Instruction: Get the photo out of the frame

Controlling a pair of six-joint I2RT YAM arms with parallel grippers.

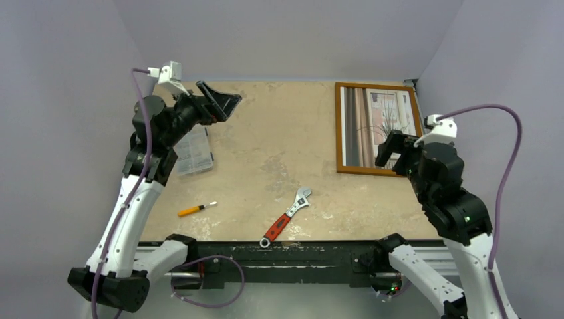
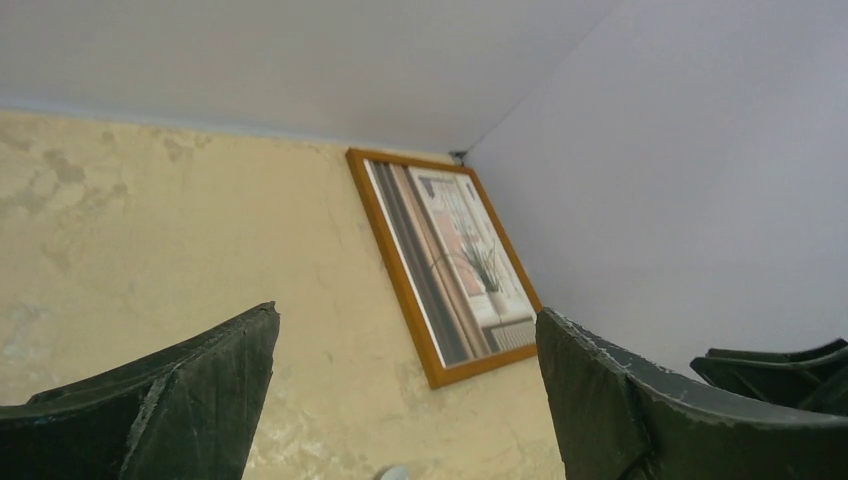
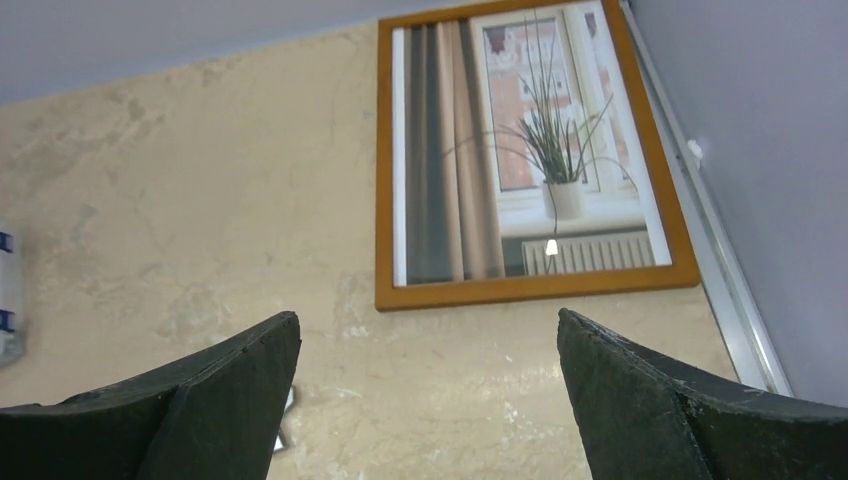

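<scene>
We find the large rectangular frame [image 1: 338,126], narrow-bordered in orange-brown wood, lying flat at the upper right of the top view, with the curtained window-scene photo [image 1: 372,126] inside it. We judge it stiff and light with a possibly fragile glossy front, so we'd grip the wooden edge. The left gripper [image 2: 407,310] and right gripper [image 3: 428,315] both gape empty.

The mottled beige bench [image 1: 266,133] looks matt and rough, like patchy plaster. At its far right corner, the large rectangular frame with a narrow orange-brown border [image 3: 530,289] reads as smooth, satiny wood. The rectangular window-scene photo [image 3: 450,180] inside is glossy, with one small glint. The adjustable wrench [image 1: 287,216] has a bare silvery metal head and a red coated handle. The dark right fingers [image 3: 210,400] are matt and scuffed, with edges chipped pale.
</scene>
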